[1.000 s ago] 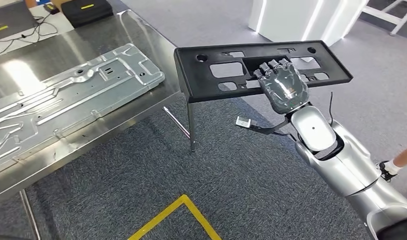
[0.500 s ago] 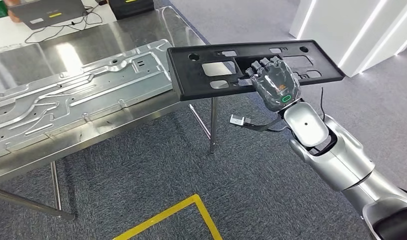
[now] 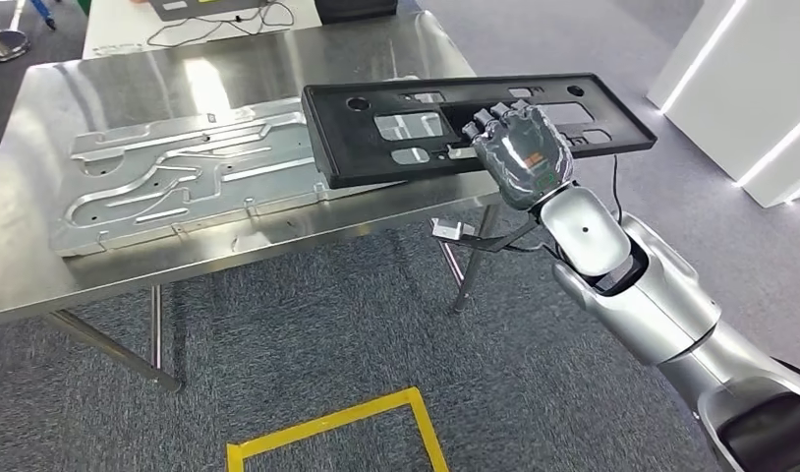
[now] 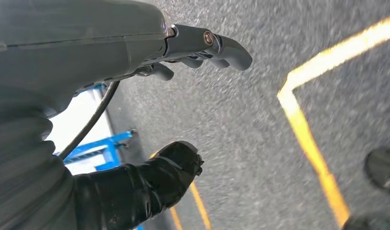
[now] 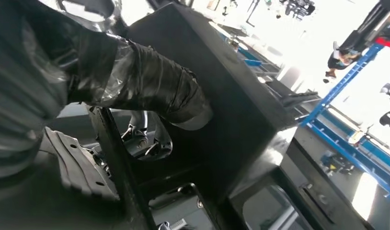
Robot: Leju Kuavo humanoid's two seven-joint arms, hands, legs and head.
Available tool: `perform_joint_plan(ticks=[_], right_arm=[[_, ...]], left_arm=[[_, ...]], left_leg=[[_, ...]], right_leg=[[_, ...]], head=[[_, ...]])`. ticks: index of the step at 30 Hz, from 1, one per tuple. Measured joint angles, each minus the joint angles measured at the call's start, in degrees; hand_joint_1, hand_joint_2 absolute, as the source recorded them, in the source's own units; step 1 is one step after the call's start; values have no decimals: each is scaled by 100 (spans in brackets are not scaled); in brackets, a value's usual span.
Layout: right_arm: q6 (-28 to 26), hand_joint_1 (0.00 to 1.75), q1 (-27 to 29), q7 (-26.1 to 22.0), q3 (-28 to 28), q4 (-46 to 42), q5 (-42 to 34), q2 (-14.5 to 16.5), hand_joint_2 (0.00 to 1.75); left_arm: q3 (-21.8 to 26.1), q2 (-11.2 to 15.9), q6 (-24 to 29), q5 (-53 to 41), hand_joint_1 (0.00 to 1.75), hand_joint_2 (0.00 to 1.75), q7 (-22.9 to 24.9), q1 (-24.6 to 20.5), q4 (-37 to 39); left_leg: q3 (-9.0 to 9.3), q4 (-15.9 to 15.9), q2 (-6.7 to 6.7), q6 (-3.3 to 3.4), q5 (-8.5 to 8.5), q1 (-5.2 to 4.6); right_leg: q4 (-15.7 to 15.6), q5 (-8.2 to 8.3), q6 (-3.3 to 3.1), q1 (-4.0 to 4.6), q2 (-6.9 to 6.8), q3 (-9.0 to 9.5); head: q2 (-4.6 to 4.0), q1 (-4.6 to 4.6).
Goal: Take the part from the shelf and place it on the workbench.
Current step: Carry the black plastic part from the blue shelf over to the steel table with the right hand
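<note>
Carrying: I judge the step in hand is bringing the part over the workbench for set-down.
Head view, part: the long black part with its cut-outs hangs level in the air, one end over the workbench edge, the other end out past it over the carpet.
Head view, right hand: my right hand grips the part from its near long edge, fingers hooked over into a cut-out, close to the part's middle.
Head view, landmark: the silver stamped panel lies flat on the workbench; the part's bench-side end overlaps the panel's near corner from above, whether touching I cannot tell.
Advice: I would keep the part level and lower it onto bare steel just beside the panel, not on it.
Left wrist view, left hand: my left hand hangs over grey carpet with a yellow floor line, fingers apart, holding nothing.
Right wrist view, hold: thumb and fingers clamp the part's black rim; the workbench surface is not legible here.
</note>
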Motion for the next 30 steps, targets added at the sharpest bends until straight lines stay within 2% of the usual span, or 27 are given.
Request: perform_joint_plan(ticks=[1, 2, 3, 4, 5, 6, 7, 8, 9, 10, 12, 13, 14, 15, 16, 17, 18, 19, 20, 21, 22, 24, 25, 26, 28, 30], right_arm=[[16, 175, 1, 1, 14, 3, -30, -2, 175], [28, 175, -1, 2, 26, 5, -51, -2, 175], [36, 175, -10, 3, 32, 5, -63, -2, 175], [38, 175, -25, 4, 33, 5, -69, -2, 175], [40, 175, -43, 6, 33, 5, -71, -3, 175], [43, 175, -66, 7, 34, 5, -72, -7, 175], [45, 175, -85, 8, 34, 4, -73, -11, 175], [49, 175, -104, 9, 35, 4, -76, -14, 175], [51, 175, -124, 10, 35, 3, -80, -16, 175], [52, 175, -139, 10, 35, 0, -86, -11, 175], [54, 175, -174, 13, 36, -4, -113, -2, 175], [62, 175, -191, 13, 36, -2, -148, 2, 175], [77, 175, -204, 8, 37, 2, -207, 5, 175], [101, 175, -213, -5, 38, 8, -283, 15, 175], [127, 175, -216, -20, 44, 16, -367, 34, 175], [149, 175, -216, -35, 57, 26, -449, 56, 175], [168, 175, -218, -54, 71, 38, -533, 76, 175], [188, 175, -226, -80, 86, 49, -636, 92, 175], [213, 175, -238, -110, 99, 58, -758, 102, 175], [244, 175, -255, -138, 107, 65, -882, 109, 175], [273, 175, -272, -158, 116, 70, -991, 120, 175], [313, 175, -295, -161, 128, 76, -1099, 147, 175], [325, 175, -307, -159, 131, 79, -1121, 161, 175], [333, 175, -320, -156, 131, 83, -1128, 168, 175], [340, 175, -349, -152, 131, 96, -1134, 170, 175], [343, 175, -360, -151, 133, 116, -1127, 168, 175]], left_arm=[[0, 1, 5, -9, 0, 175, 2, 0, 0], [0, 1, 9, -15, 0, 175, 2, 0, 0], [0, 2, 11, -16, 0, 175, 2, 1, 0], [0, 1, 10, -16, 0, 175, 2, 3, 0], [0, -4, 10, -17, 0, 175, 2, 2, 0], [0, -8, 10, -18, 0, 175, 2, 4, 0], [0, -12, 10, -19, 0, 175, 2, 10, 0], [1, -14, 10, -19, 0, 175, 5, 20, 0], [1, -11, 9, -19, 0, 175, 11, 31, 0], [2, -9, 3, -19, 0, 175, 22, 40, 0], [4, -3, -49, -18, 0, 175, 70, 36, 0], [4, -2, -101, -18, 0, 175, 110, 30, 0], [4, -2, -162, -18, 0, 175, 151, 24, 0], [4, -1, -220, -18, 0, 175, 189, 21, 0], [4, 1, -268, -19, 0, 175, 216, 22, 0], [4, 5, -300, -21, 0, 175, 231, 23, 0], [4, 11, -324, -23, 0, 175, 238, 23, 0], [4, 19, -344, -25, 0, 175, 238, 23, 0], [4, 27, -365, -26, 0, 175, 234, 23, 0], [5, 32, -386, -26, 0, 175, 230, 30, 0], [8, 36, -404, -26, 0, 175, 225, 42, 0], [15, 39, -437, -31, 0, 175, 221, 61, 0], [17, 43, -450, -40, 0, 175, 218, 63, 0], [17, 48, -461, -52, 0, 175, 212, 59, 0], [17, 55, -474, -72, 0, 175, 189, 48, 0], [17, 57, -482, -78, 0, 175, 158, 29, 0]], left_leg=[[12, 4, -88, 8, -7, -10], [28, 10, -178, 12, -15, -19], [48, 16, -264, 10, -26, -26], [64, 21, -344, 5, -36, -25], [67, 32, -416, -9, -45, -27], [52, 38, -483, -28, -46, -15], [29, 37, -550, -56, -41, 6], [6, 30, -618, -90, -30, 24], [-9, 16, -682, -128, -21, 34], [-20, 28, -640, -163, -34, 24], [-136, 280, -329, -223, -191, -6], [-289, 587, -116, -250, -343, 2], [-486, 961, 16, -281, -501, 24], [-676, 1300, 83, -313, -607, 52], [-805, 1511, 121, -346, -630, 82], [-811, 1482, 142, -376, -537, 107], [-699, 1232, 168, -401, -358, 128], [-502, 829, 205, -419, -147, 147], [-300, 451, 240, -426, -9, 147], [-156, 169, 259, -410, 74, 142], [-83, 22, 262, -382, 91, 131], [-87, 4, 227, -304, 59, 112], [-78, -1, 211, -264, 53, 117], [-59, -11, 198, -224, 47, 123], [-16, -37, 177, -148, 35, 132], [-2, -36, 150, -106, 16, 112]], right_leg=[[149, 38, -11, 4, 20, -133], [59, 202, -33, 9, 35, -152], [-247, 456, -64, 18, 77, -62], [-640, 699, -106, 26, 183, 78], [-996, 876, -145, 28, 316, 214], [-1252, 954, -172, 35, 423, 323], [-1379, 954, -191, 44, 485, 381], [-1430, 935, -199, 54, 466, 413], [-1484, 929, -212, 43, 396, 449], [-1539, 943, -227, 31, 317, 486], [-1655, 970, -266, -10, 155, 581], [-1680, 967, -276, -4, 69, 619], [-1687, 955, -285, -4, -14, 640], [-1687, 939, -283, -5, -99, 653], [-1685, 920, -275, -11, -182, 668], [-1680, 898, -260, -21, -256, 685], [-1670, 873, -236, -35, -312, 706], [-1652, 840, -201, -47, -361, 727], [-1628, 804, -160, -50, -403, 733], [-1604, 774, -121, -44, -433, 736], [-1587, 753, -86, -30, -463, 735], [-1592, 743, -40, -12, -504, 748], [-1588, 725, -12, -24, -479, 761], [-1533, 673, 10, -41, -397, 752], [-1081, 410, 32, -62, -157, 549], [-301, 94, 20, -39, -20, 122]], head=[[0, -1], [0, -1], [0, 0], [0, -1], [0, -3], [0, -2], [0, -1], [0, 1], [0, 2], [0, 0], [0, -30], [0, -44], [0, -57], [0, -57], [0, -58], [0, -57], [0, -58], [0, -58], [0, -60], [0, -54], [0, -47], [0, -33], [0, -31], [0, -31], [0, -26], [0, -25]])
